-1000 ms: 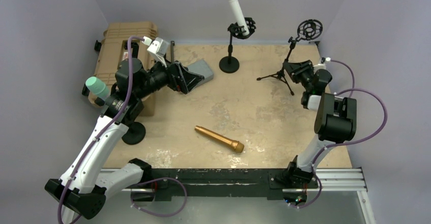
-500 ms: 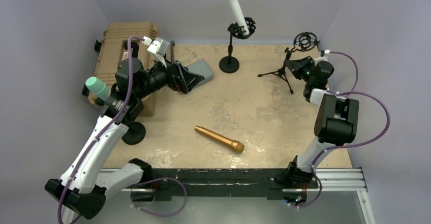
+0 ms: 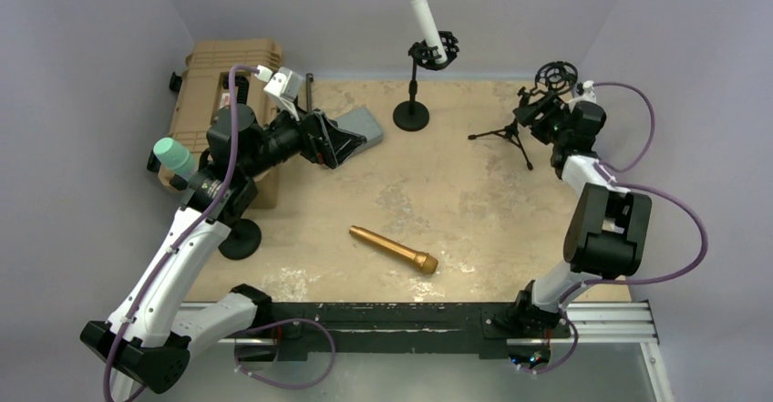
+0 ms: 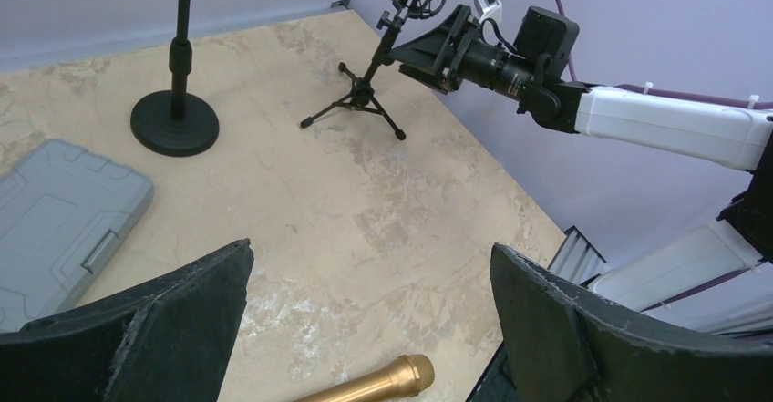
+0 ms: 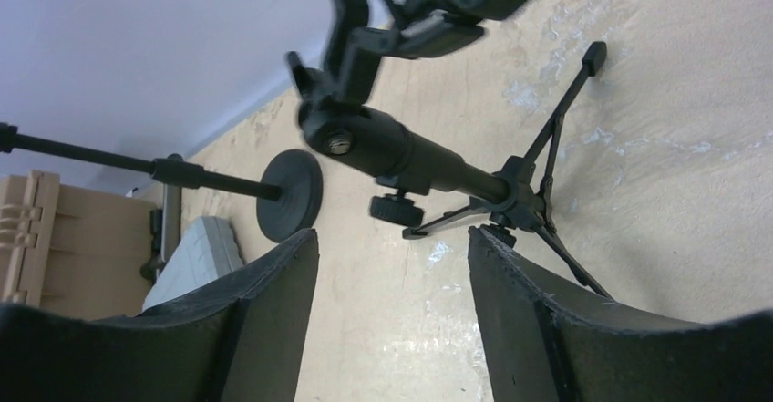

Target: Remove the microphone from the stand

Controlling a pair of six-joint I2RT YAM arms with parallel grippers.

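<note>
A white microphone [image 3: 421, 10] sits tilted in the shock mount [image 3: 436, 53] of a black round-base stand [image 3: 411, 115] at the far middle. A gold microphone [image 3: 392, 248] lies flat on the table; its head also shows in the left wrist view [image 4: 369, 386]. A small tripod stand [image 3: 503, 133] at the far right carries an empty shock mount [image 3: 554, 76]. My right gripper [image 3: 538, 115] is open and empty, its jaws just short of the tripod's shaft [image 5: 428, 160]. My left gripper [image 3: 351, 138] is open and empty, above the grey case.
A tan hard case [image 3: 214, 83] stands at the far left, with a flat grey case [image 3: 365, 127] beside it. A green-headed microphone [image 3: 173, 158] on a round-base stand [image 3: 240, 238] stands by my left arm. Purple walls close in the table's sides and back.
My right gripper has barely moved, still beside the tripod's shock mount. The left arm has not moved.
</note>
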